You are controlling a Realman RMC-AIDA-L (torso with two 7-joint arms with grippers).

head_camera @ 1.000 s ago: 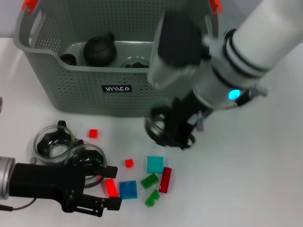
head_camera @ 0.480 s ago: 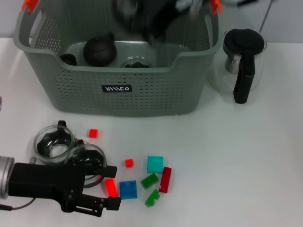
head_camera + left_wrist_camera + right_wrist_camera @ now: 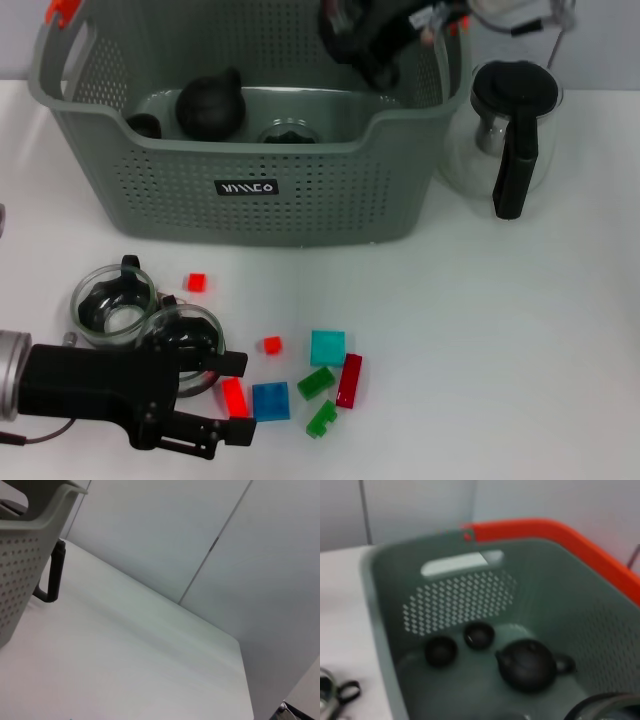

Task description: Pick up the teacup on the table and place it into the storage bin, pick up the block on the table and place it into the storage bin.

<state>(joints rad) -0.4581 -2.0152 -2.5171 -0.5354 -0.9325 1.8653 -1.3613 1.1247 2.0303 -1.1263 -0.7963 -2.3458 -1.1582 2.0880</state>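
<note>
The large grey perforated plastic storage bin [image 3: 250, 190] fills the upper left and centre of the head view, standing on the white counter [image 3: 520, 340]. Inside it, toward the left, sits a round black teapot [image 3: 211, 102], with a small dark cup [image 3: 146, 125] just beside it at the left wall and a clear glass teacup [image 3: 288, 132] near the middle of the floor. The right wrist view looks down into the same bin [image 3: 385, 630] and shows the black teapot [image 3: 527, 665] with two small dark cups [image 3: 440, 651] close by. The right gripper [image 3: 372, 35] hangs over the bin's far rim at the top centre; its fingers are closed on an object. At the upper right stands a clear glass pitcher with a black lid and handle [image 3: 510, 130]. At the lower left, the black left gripper [image 3: 215, 395] rests low with its fingers apart, above the nearer of two clear glass teacups with dark insides [image 3: 112, 300]. Small red, blue, teal and green plastic blocks [image 3: 300, 375] lie scattered at the lower centre.
</note>
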